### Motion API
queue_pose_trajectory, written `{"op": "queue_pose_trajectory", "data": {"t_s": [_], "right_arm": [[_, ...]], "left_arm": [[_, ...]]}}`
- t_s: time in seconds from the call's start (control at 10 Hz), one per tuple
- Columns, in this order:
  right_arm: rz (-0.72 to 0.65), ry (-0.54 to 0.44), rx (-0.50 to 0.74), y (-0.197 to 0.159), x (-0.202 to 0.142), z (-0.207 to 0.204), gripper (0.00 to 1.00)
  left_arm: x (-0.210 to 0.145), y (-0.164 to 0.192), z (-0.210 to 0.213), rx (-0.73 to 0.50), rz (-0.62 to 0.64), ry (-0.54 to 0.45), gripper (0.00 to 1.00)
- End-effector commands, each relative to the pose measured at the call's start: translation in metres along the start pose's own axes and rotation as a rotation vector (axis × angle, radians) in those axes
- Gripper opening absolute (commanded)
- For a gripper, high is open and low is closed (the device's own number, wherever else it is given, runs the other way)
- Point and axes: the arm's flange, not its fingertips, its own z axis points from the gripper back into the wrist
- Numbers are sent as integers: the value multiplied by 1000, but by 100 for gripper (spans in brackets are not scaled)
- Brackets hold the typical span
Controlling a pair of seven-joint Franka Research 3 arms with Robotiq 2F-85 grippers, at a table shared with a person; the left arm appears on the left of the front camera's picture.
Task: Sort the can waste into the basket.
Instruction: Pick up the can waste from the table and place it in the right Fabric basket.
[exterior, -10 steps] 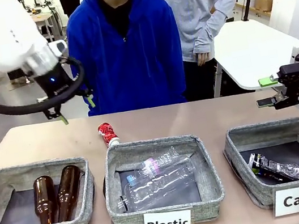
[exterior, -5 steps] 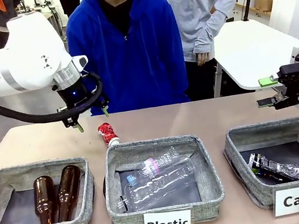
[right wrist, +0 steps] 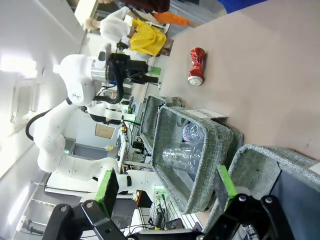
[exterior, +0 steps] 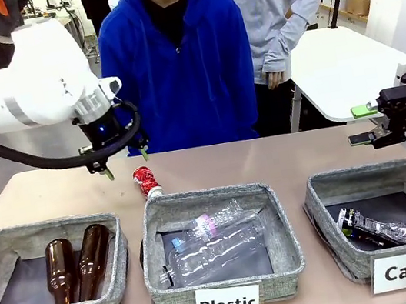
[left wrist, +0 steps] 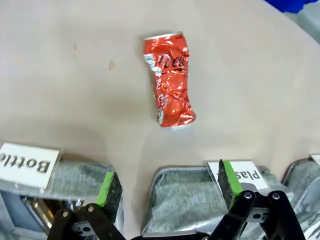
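I am on the approach to the pick. My left end effector hangs over the table just beyond the far rim of the Plastic basket, fingers apart and empty. It looks down at the crushed red can, which lies on the table right behind that basket's far left corner. The Can basket, where the can belongs, stands beside the Plastic basket on my right. My right end effector hovers above that side, also apart and holding nothing.

Next, I judge, I must lower the left one, set the fingers across the can's crumpled waist, and close.

From the front, the can's near end is visible right at the Plastic basket's rim. I cannot make out clearly what lies crumpled in the Can basket.
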Motion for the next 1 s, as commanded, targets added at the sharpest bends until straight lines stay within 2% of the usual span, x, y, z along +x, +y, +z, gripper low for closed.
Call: {"op": "queue_pose_trajectory", "data": {"t_s": [0.0, 0.3, 0.6, 0.9], "right_arm": [[2, -12, 9, 2, 2, 0, 100], [2, -12, 9, 2, 2, 0, 100], [2, -12, 9, 2, 2, 0, 100], [2, -12, 9, 2, 2, 0, 100]], "left_arm": [[5, -5, -35, -37, -97, -33, 100], [6, -17, -77, -28, 3, -95, 100], [13, -16, -103, 27, 80, -14, 100], [28, -15, -115, 23, 97, -104, 100]]}}
